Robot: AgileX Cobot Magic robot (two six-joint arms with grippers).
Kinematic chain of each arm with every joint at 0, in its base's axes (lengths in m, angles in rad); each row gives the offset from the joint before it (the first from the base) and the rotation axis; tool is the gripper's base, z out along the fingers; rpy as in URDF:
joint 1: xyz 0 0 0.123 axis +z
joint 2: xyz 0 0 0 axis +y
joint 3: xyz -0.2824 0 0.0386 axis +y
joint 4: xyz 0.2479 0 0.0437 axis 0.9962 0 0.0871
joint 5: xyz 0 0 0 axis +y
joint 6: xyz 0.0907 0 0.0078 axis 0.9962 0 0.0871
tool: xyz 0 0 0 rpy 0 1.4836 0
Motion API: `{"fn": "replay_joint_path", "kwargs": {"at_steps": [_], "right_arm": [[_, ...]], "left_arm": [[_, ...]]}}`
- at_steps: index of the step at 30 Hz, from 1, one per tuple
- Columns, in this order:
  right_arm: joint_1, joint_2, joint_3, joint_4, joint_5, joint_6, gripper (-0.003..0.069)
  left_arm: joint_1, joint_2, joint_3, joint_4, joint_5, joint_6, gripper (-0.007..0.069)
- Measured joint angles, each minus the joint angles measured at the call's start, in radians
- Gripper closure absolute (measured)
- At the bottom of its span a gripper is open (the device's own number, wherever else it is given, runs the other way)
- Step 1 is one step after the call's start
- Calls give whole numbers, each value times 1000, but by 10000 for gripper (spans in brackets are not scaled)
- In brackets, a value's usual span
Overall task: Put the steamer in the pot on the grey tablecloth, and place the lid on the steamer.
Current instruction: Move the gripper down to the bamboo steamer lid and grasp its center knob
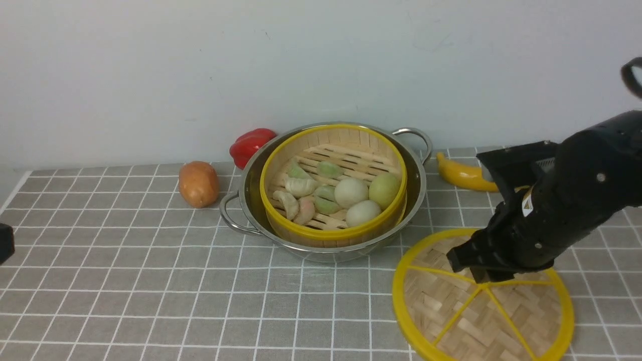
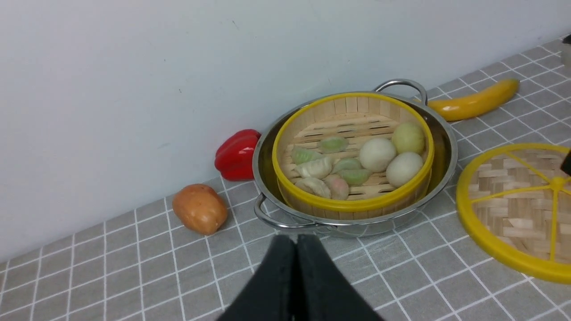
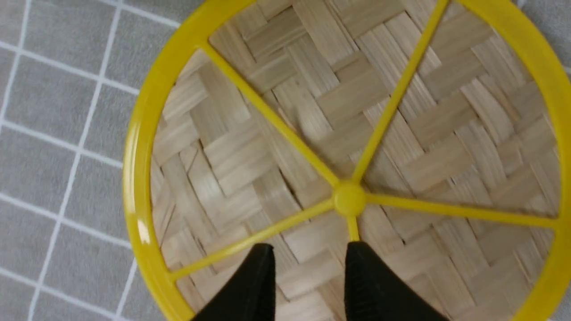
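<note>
One bamboo steamer [image 1: 332, 231], yellow-rimmed, slatted, holding pale toy dumplings, inside the steel pot [image 1: 331, 256]; right gripper [image 3: 310, 263] parted over the woven lid [image 3: 241, 165], left gripper [image 2: 292, 254] closed; no writing readable.

I observe the pot [image 1: 326, 255] as smooth, glossy metal; the steamer [image 1: 333, 235] shows pale slatted bamboo with a shiny yellow rim; the lid [image 3: 241, 156] is coarse woven bamboo, its yellow rim and spokes glossy, plastic-looking; the grey tablecloth [image 1: 165, 281] reads as matt cloth; the red pepper [image 2: 238, 156] appears glossy.
</note>
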Motion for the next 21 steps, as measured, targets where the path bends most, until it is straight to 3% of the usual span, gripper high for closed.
{"fn": "replay_joint_path", "kwargs": {"at_steps": [16, 21], "right_arm": [[0, 124, -6, -69, -58, 38, 421], [0, 136, -6, -118, -78, 69, 486]], "left_arm": [[0, 0, 15, -7, -7, 3, 633], [0, 0, 15, -7, -7, 3, 632]]}}
